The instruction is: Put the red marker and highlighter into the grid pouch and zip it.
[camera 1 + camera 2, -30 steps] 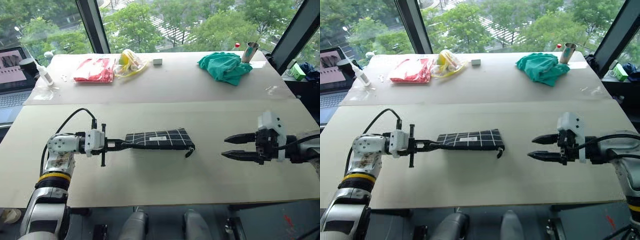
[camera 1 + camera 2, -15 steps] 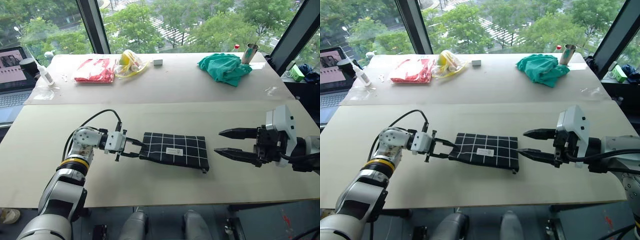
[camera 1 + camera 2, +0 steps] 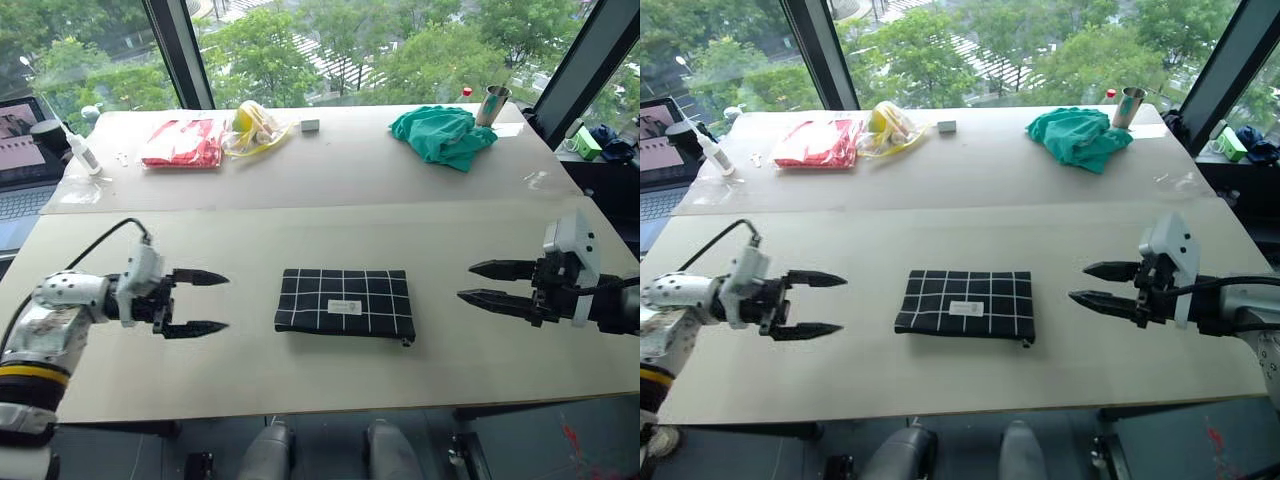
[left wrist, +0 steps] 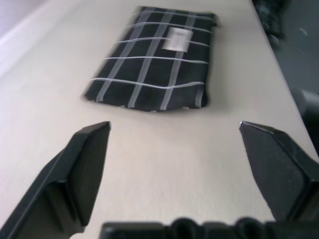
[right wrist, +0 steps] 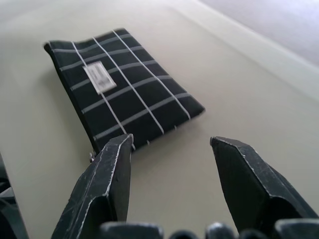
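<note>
Left-eye view: grid pouch (image 3: 346, 302) lies flat between left gripper (image 3: 205, 302) and right gripper (image 3: 487, 283), both spread and empty; seemingly zipped, pens presumably inside, hence nothing gripped.

Both arms reach in low from the sides and point inward toward each other.

Left arm: forearm comes in from the near left, wrist bent so the left tool (image 3: 208, 302) points level toward the right. Its two black fingers stand wide apart, one above the other, tips tapering to points. Nothing between them. A black cable loops up over the wrist.

Right arm: forearm comes in from the far right, with a white housing on top of the wrist. The right tool (image 3: 476, 282) points left, tilted slightly down. Fingers parted, noticeably less than the left pair, gripping nothing.
</note>
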You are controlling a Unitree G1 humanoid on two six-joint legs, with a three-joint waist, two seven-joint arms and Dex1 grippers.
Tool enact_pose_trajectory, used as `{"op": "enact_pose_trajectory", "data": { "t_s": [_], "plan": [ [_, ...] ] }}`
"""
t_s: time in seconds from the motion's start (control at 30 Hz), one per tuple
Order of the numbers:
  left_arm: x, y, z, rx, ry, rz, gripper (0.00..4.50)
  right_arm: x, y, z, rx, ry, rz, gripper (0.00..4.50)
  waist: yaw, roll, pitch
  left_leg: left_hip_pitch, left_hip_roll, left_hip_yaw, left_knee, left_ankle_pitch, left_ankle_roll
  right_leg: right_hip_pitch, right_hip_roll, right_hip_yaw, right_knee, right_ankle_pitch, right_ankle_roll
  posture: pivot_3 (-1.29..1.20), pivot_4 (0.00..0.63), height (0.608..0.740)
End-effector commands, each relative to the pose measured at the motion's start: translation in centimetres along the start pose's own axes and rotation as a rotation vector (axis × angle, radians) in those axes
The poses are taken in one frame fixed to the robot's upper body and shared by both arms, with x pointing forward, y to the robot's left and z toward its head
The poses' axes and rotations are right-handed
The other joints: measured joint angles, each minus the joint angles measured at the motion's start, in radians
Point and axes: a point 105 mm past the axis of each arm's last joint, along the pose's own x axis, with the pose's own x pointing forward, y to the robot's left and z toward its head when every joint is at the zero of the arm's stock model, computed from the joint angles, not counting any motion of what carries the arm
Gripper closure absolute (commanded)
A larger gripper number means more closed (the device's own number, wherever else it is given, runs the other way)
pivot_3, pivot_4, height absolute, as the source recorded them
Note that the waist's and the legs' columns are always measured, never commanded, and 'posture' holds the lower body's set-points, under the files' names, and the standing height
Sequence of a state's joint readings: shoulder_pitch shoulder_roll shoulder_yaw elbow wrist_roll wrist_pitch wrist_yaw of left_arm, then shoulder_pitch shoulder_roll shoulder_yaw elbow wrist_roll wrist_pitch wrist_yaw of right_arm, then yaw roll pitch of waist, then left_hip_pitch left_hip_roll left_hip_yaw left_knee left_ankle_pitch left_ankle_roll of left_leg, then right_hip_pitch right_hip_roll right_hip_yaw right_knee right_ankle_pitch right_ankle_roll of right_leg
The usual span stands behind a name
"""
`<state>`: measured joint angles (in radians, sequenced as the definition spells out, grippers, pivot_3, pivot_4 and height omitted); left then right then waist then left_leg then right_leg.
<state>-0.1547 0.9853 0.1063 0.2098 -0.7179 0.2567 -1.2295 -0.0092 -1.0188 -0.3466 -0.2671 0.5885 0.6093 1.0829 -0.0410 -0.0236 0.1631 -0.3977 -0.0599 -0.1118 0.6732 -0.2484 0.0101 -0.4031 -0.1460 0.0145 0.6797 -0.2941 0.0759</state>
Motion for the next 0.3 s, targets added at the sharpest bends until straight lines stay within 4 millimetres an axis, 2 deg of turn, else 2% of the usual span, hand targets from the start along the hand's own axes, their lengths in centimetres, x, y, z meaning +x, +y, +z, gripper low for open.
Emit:
{"op": "enact_pose_trajectory", "data": {
  "t_s": [0.03, 0.17, 0.3],
  "plan": [
    [-2.2, 0.0, -0.7, -0.176, -0.014, 0.149, 0.04, -1.2, -1.3, -0.5, -0.017, -0.015, -0.085, 1.68, -0.001, 0.0, 0.0, 0.0, 0.0, 0.001, -0.001, 0.0, 0.0, 0.0, 0.0, 0.0, 0.0, 0.0, 0.0, 0.0, 0.15, 0.74],
    [-3.3, -0.1, -1.0, -0.201, -0.071, 0.271, 0.04, -1.1, -2.0, -0.7, -0.001, -0.033, -0.112, 1.68, 0.004, 0.001, 0.0, 0.002, 0.002, 0.002, -0.001, 0.0, -0.001, 0.0, 0.0, 0.001, -0.001, 0.0, 0.0, 0.0, 0.15, 0.74],
    [-3.0, 0.1, -1.3, -0.203, -0.059, 0.311, 0.04, -0.4, -2.0, -0.3, -0.003, -0.051, -0.106, 1.68, 0.019, 0.001, 0.0, 0.003, 0.001, 0.004, -0.001, 0.0, -0.002, 0.001, 0.0, 0.002, -0.002, 0.0, 0.0, 0.0, 0.15, 0.74]
  ]
}}
